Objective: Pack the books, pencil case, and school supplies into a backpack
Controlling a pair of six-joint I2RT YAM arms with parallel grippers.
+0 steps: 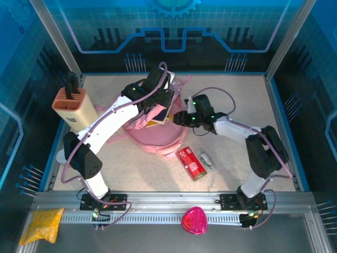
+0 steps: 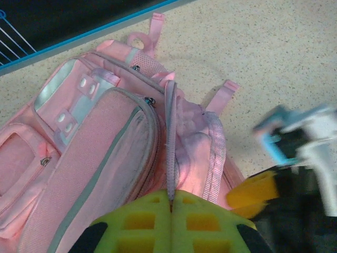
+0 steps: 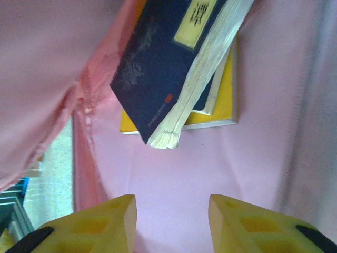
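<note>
Speckled beige tabletop (image 1: 142,174), blue circuit-patterned walls (image 1: 174,31), aluminium frame posts (image 1: 55,34), slotted front rail (image 1: 168,203)

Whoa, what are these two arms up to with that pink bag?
They are packing a pink backpack. The left tool pinches a grey strip at its opening. The right tool, open, faces a navy book and a yellow book inside. The red pencil case and small grey piece lie on the table.
</note>
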